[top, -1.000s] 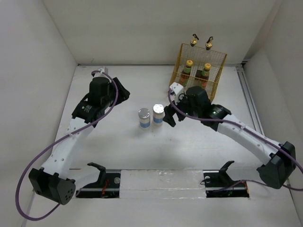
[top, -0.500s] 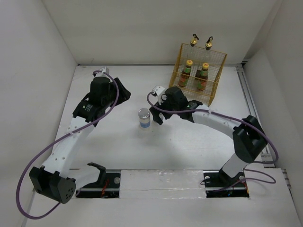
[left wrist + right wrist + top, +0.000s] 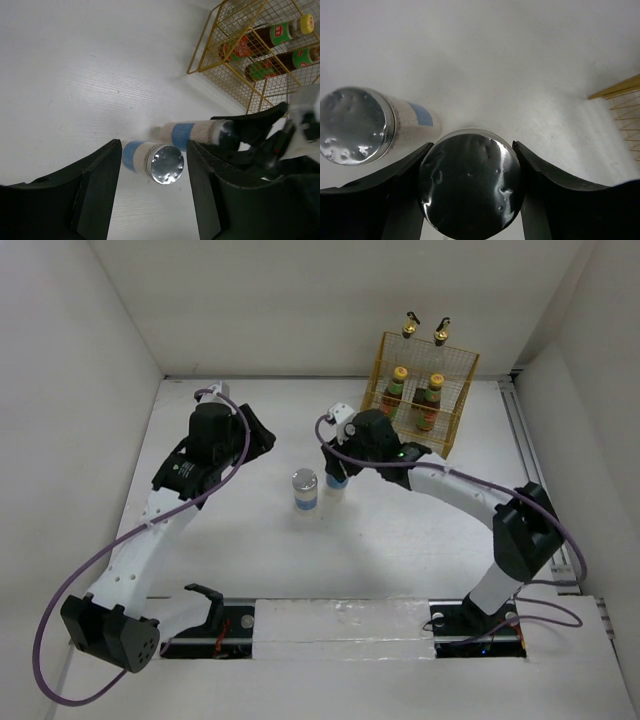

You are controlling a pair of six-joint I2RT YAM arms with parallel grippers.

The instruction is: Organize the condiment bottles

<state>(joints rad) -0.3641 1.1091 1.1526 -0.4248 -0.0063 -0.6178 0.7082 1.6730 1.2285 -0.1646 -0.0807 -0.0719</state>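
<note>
Two white blue-banded cylinders with silver lids are mid-table, the right one held just off the table. The left one [image 3: 305,489] stands free and shows in the left wrist view [image 3: 156,161]. My right gripper [image 3: 338,471] is above the right one [image 3: 337,483], and its jaws touch both sides of the lid [image 3: 471,185]. My left gripper [image 3: 262,435] is open and empty, up and left of the cylinders, which show between its fingers [image 3: 95,185]. Two red bottles with yellow caps [image 3: 397,388] [image 3: 431,398] stand in the yellow rack. Two glass bottles with gold spouts [image 3: 410,326] [image 3: 441,331] stand at its back.
The yellow wire rack [image 3: 455,410] stands at the back right, close behind my right arm. White walls enclose the table on the left, back and right. A rail [image 3: 530,455] runs along the right edge.
My right arm swung left from beside the right cylinder to above it, and its jaws now enclose the lid. The left arm and the left cylinder stayed still.
</note>
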